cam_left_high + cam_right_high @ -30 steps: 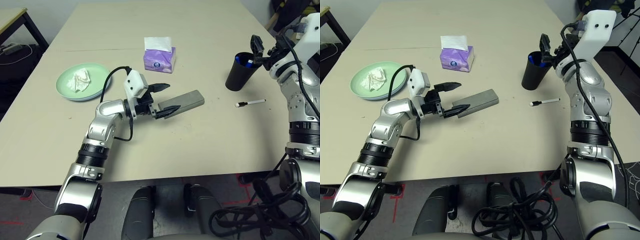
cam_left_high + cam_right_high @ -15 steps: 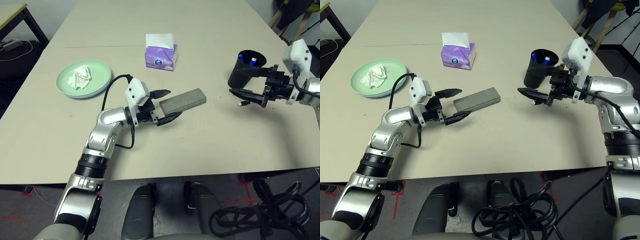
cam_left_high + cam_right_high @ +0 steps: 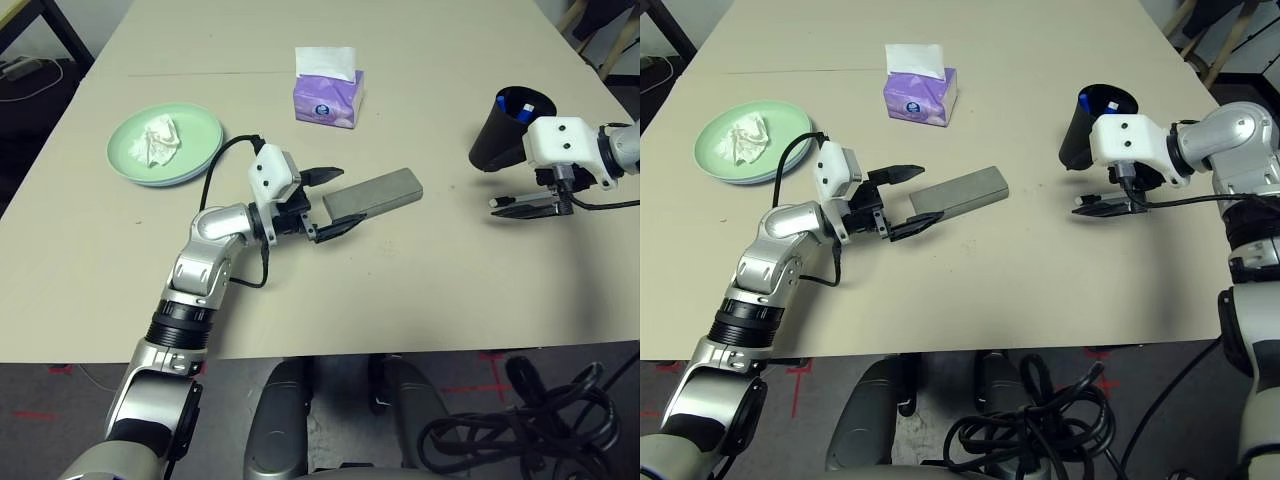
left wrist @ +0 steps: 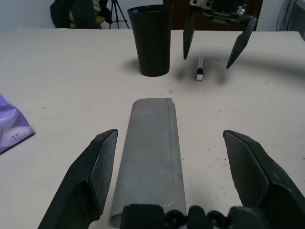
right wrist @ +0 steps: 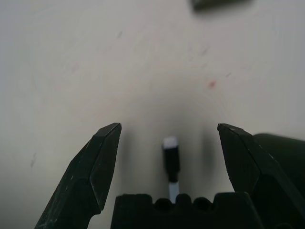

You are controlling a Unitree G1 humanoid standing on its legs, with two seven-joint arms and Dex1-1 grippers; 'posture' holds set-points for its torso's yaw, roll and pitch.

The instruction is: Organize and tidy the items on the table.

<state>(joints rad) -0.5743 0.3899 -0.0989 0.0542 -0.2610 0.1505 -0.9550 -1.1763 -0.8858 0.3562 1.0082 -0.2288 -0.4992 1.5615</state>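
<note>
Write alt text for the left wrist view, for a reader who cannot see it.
A grey glasses case lies lengthwise on the beige table between the left tool's open black fingers, untouched by either. Beyond it stand a black cup and, beside the cup, the right tool, open and straddling a small pen from above.

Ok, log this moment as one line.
left gripper: open, straddling case | right gripper: open, over pen | cup: upright | tissue: on plate
</note>
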